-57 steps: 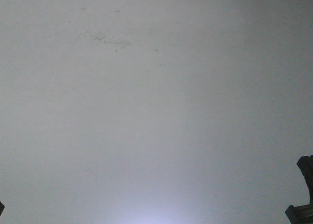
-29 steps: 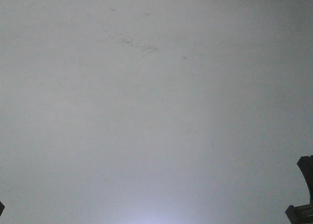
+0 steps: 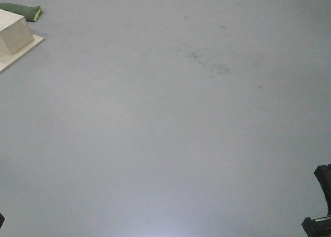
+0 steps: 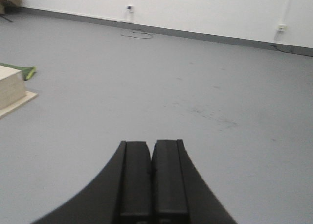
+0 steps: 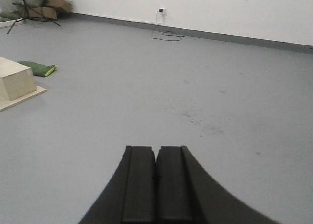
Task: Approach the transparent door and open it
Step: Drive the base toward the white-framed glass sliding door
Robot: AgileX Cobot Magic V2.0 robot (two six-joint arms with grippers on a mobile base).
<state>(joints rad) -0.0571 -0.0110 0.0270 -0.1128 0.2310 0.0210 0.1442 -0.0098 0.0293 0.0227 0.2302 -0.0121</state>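
The transparent door is out of view in every frame. My left gripper (image 4: 151, 145) is shut and empty, its black pads pressed together, pointing over bare grey floor. My right gripper (image 5: 156, 149) is also shut and empty, pointing the same way over the floor. In the front view a dark piece of the right arm (image 3: 321, 206) shows at the lower right edge and a small dark piece of the left arm at the lower left edge.
A pale wooden box on a flat board (image 3: 14, 38) lies on the floor at the left, with a green cushion (image 3: 23, 10) behind it; both show in the right wrist view (image 5: 14, 84). A white wall with a grey skirting (image 5: 234, 36) and a socket with a cable (image 5: 164, 33) stands far ahead. Cardboard boxes and a tripod (image 5: 36, 9) are far left.
The front view has swung: the speckled floor mark shifted right and down, and the wooden box and green cushion have come into view at the upper left.
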